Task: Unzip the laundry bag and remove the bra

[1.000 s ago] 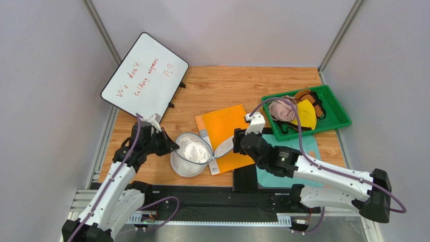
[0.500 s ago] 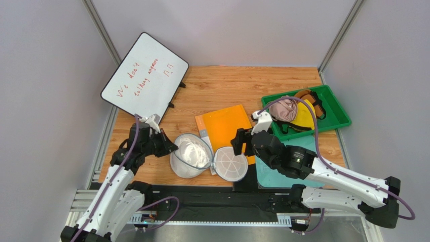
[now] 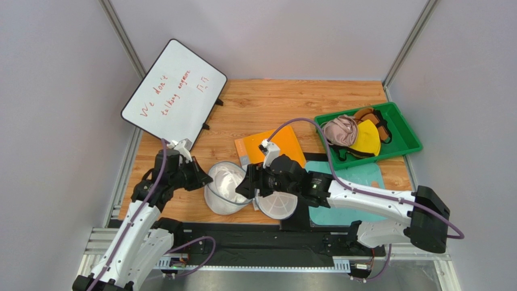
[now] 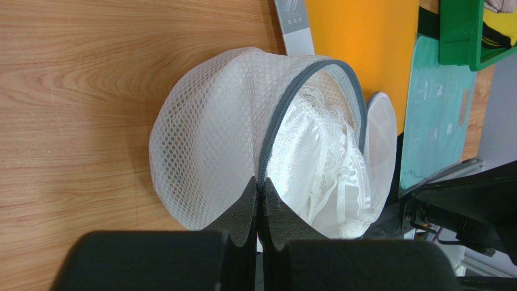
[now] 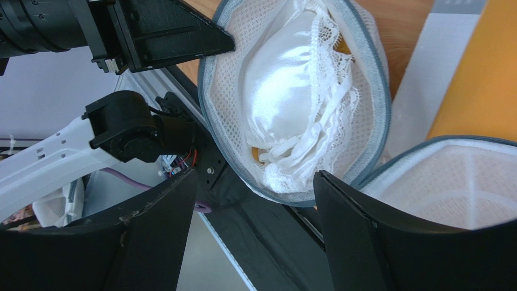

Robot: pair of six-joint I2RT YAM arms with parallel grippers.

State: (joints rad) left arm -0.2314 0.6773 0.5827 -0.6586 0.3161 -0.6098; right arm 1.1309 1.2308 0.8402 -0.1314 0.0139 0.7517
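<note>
The white mesh laundry bag (image 3: 219, 197) stands open on the wooden table. Its flat round lid (image 3: 277, 204) lies beside it on the right. A white satin and lace bra (image 5: 285, 91) fills the bag (image 5: 376, 79). Small ochre patches (image 5: 261, 155) show under it; I cannot tell whether they are the mustard-brown bra. My left gripper (image 4: 262, 185) is shut on the bag's dark zipper rim (image 4: 276, 127) at its left edge (image 3: 203, 179). My right gripper (image 5: 253, 176) is open and empty, right over the bag's mouth (image 3: 246, 185).
A green tray (image 3: 408, 144) at the back right holds a pink bra (image 3: 340, 130), a yellow bra (image 3: 368, 138) and a brown piece (image 3: 364, 113). An orange folder (image 3: 273, 148) lies behind the lid and a teal mat (image 3: 358, 176) to the right of it. A whiteboard (image 3: 173, 91) leans at the back left.
My right arm has let the lid drop flat and swung left from near the tray to over the bag's mouth. My left gripper has kept its hold on the rim.
</note>
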